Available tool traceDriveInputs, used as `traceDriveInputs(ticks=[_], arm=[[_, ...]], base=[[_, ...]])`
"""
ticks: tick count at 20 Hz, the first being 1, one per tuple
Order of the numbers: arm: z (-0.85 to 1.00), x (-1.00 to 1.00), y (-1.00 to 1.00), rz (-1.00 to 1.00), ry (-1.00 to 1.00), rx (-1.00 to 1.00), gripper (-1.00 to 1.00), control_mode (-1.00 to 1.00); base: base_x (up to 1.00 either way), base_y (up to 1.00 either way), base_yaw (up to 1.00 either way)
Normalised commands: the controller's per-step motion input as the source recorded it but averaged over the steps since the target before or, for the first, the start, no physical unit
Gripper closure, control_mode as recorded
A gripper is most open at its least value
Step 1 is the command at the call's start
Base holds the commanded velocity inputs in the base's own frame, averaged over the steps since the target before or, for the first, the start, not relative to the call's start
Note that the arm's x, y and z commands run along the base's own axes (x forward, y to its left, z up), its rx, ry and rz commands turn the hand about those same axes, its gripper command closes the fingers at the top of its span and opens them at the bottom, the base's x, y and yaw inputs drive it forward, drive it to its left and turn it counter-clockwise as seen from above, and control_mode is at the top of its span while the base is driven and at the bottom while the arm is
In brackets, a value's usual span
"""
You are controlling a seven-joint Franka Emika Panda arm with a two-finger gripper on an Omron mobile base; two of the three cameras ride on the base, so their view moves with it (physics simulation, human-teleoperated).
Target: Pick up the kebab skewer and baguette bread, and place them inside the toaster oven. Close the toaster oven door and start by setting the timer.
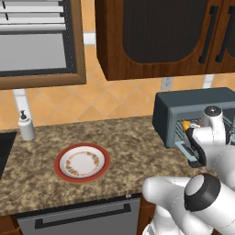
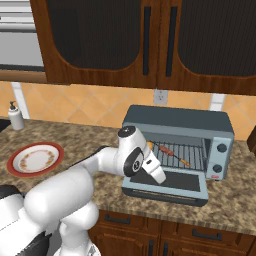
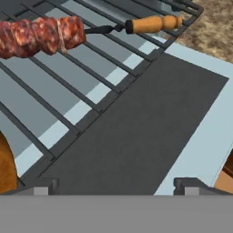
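Your pincer [image 3: 116, 184] hangs spread wide and empty just above the lowered oven door [image 3: 150, 123], its two tips near the door's dark glass, so watch the gap: a small drop and the tips scrape or press the window. Ahead of the tips, on the wire rack [image 3: 68, 91] inside the toaster oven [image 2: 180, 122], lies the kebab skewer [image 3: 54, 34], meat to one side and its orange handle [image 3: 152, 23] reaching close to the rack's front corner. The baguette [image 3: 7, 168] sits at the rack's edge, off to the side of the pincer and close to it. Both foods look delivered, so the risk now is in closing up. If you swing the hand out carelessly, a finger or the wrist could nudge the loaf or catch the skewer's handle and drag it over the rack's lip. If you lift the door from underneath without clearing the hand first, you could trap the pincer. The dials [image 2: 221, 148] are far over on the oven's right face; reaching across invites a bump against the open door.
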Motion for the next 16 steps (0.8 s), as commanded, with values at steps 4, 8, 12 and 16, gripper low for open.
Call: traceDriveInputs(ticks=[4,8,12,16], arm=[[-0.06,0.5,0.08,-0.01,-0.11,0.07,-1.0,-1.0],[-0.01,0.53,0.17,0.0,-0.12,0.07,-1.0,-1.0],[0.0,0.19,0.16,0.0,-0.1,0.03,-1.0,-1.0],[0.03,-0.61,0.0,0.0,-0.01,0.0,-1.0,-1.0]], base=[[0.0,0.0,0.0],[0.0,0.0,0.0],[0.0,0.0,0.0],[0.0,0.0,0.0]])
